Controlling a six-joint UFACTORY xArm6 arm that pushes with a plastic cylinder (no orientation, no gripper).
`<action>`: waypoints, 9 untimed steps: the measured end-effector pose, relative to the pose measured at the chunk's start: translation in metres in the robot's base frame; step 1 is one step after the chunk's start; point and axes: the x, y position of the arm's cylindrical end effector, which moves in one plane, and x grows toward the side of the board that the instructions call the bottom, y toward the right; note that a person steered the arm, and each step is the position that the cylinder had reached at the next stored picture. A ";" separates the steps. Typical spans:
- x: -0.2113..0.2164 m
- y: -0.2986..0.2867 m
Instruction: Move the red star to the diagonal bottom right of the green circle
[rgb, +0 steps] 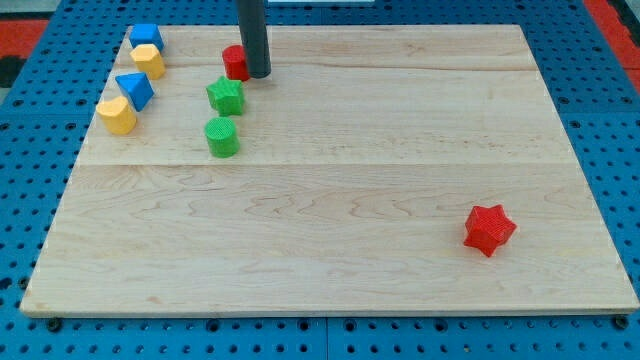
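Observation:
The red star (489, 229) lies near the view's bottom right of the wooden board (400, 280). The green circle, a short cylinder (222, 137), stands at the upper left, far from the star. Just above it is a green star-like block (226, 96). My tip (258, 74) is near the view's top, just right of a small red block (236, 62), above and right of the green blocks, apparently touching none of them.
At the view's top left stand a blue block (146, 36), a yellow block (149, 60), a blue triangular block (134, 89) and a yellow block (116, 115). Blue pegboard surrounds the board.

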 end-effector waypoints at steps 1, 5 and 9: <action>0.001 0.009; 0.142 0.337; 0.227 0.387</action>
